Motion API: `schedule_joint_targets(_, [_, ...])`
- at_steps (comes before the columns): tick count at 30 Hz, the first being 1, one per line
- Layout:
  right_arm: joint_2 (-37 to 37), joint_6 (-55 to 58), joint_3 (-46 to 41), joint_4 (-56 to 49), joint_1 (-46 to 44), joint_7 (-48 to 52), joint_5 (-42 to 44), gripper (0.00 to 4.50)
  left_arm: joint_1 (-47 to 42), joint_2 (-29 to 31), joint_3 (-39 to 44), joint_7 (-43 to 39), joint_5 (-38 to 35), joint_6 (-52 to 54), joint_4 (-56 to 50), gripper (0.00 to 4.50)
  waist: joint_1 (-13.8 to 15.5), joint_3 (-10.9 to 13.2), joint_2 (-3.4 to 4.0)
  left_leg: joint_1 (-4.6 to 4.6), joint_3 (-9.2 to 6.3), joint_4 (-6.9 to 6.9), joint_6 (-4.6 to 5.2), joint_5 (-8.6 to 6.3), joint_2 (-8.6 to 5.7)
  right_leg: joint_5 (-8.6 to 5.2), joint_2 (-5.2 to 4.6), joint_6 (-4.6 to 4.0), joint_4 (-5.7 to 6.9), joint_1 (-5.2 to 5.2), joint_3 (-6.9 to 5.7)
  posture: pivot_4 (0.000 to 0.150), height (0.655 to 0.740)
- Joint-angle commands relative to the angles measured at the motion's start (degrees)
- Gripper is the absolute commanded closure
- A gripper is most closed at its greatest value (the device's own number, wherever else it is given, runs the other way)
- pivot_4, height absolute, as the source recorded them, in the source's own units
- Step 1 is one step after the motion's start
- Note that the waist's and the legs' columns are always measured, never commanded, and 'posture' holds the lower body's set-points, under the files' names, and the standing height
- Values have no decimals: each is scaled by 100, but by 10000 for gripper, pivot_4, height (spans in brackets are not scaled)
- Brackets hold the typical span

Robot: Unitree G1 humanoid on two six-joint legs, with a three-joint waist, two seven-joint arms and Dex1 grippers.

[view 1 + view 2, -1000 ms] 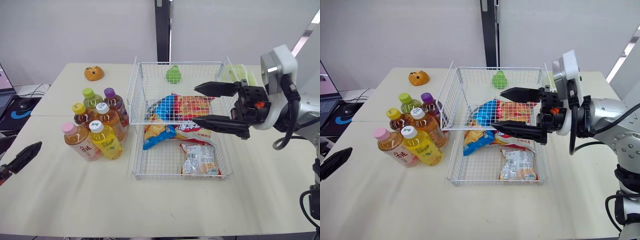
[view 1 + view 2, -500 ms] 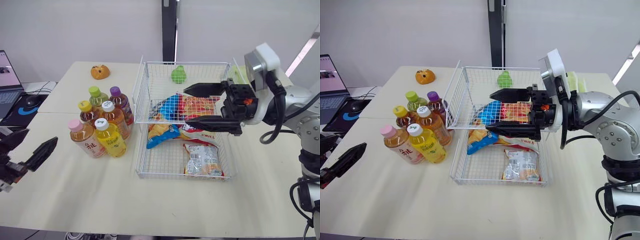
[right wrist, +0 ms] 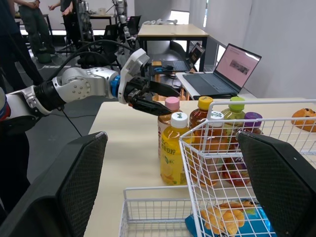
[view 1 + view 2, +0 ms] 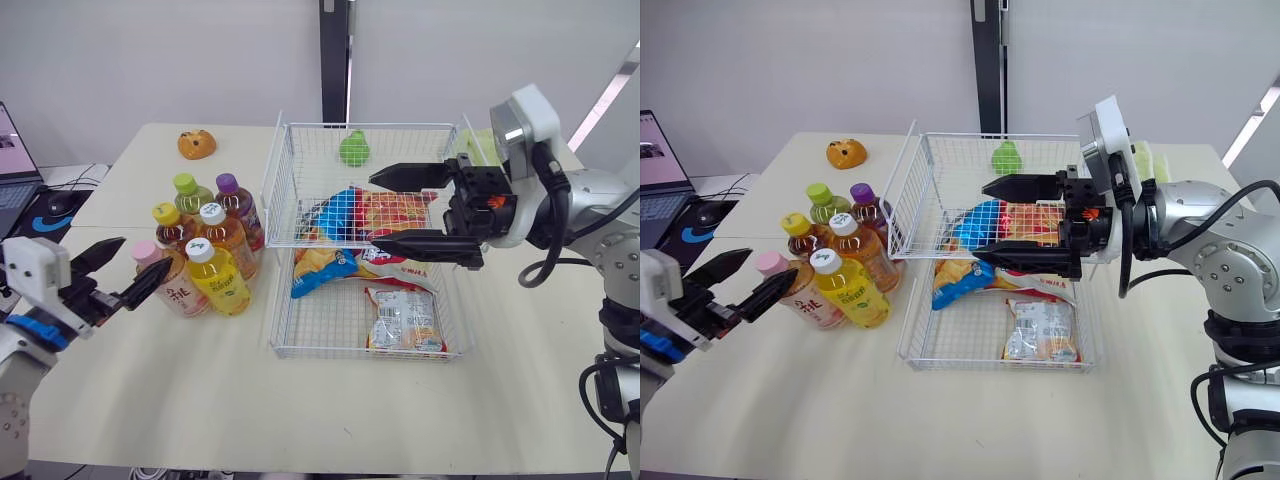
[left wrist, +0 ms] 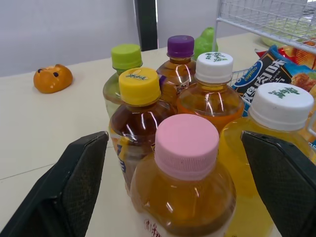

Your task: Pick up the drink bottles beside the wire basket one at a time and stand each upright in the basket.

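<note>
Six drink bottles stand in a tight cluster on the tabletop, just beside the left wall of the wire basket. All six are upright, long axis vertical and caps up. In the front row are the pink-capped bottle and the white-capped yellow bottle. Behind them stand the yellow-capped bottle and the white-capped orange bottle. The green-capped bottle and the purple-capped bottle are at the back. None is inside the basket.

The left pincer is spread wide and holds nothing. Its tips are level with the pink cap and point toward the cluster. In the left wrist view the pink-capped bottle sits centred in the gap between the two fingers, with clear space on either side.

The right pincer is also spread and empty. It hovers over the middle of the basket with its fingers pointing toward the bottles.

In the basket lie a blue snack bag, a red snack bag and a small packet, all flat. A green toy sits at the far end. An orange toy rests on the tabletop well behind the bottles
</note>
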Motion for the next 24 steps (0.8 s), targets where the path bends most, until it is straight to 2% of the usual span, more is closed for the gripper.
schedule_joint_targets(1, [-90, 40, -279, -169, -79, -48, 118, 0, -188, -10, -137, -17, 107, -193, -6, 187, -1, 0, 0, 0, 0, 0, 0, 0, 0, 0, 0, 0, 0, 0, 0, 1500, 7400])
schedule_joint_targets(4, [-123, 104, -335, -216, -62, -87, 152, 0, -295, -14, -192, 4, 134, -202, 34, 187, -3, 0, 0, 0, 0, 0, 0, 0, 0, 0, 0, 0, 0, 0, 0, 1500, 7400])
schedule_joint_targets(7, [-127, 166, -393, -251, -49, -146, 192, 0, -279, -9, -170, -11, 149, -200, 53, 5951, -6, 0, 0, 0, 0, -1, 0, 0, 0, 0, 0, 0, 0, -1, 0, 1500, 7400])
schedule_joint_targets(14, [-136, 241, -457, -323, -32, -269, 292, 0, -185, 10, -36, 3, 119, -119, 73, 27079, -3, 1, 0, 0, 0, -1, 0, 0, 0, 0, 0, 0, 0, -1, 0, 1500, 7400])
schedule_joint_targets(16, [-139, 253, -469, -342, -21, -297, 313, 0, -163, 6, -20, 14, 98, -94, 54, 31397, 0, 2, 1, 0, 0, -1, 1, 0, 0, 0, 0, 0, -1, 0, 0, 1500, 7400])
schedule_joint_targets(24, [-134, 255, -439, -348, -20, -258, 309, 0, -154, 132, 250, -23, -127, 67, -44, 31381, -5, 5, 1, 0, 0, -3, 1, -1, 1, 0, 0, 0, -2, -1, 0, 1500, 7400])
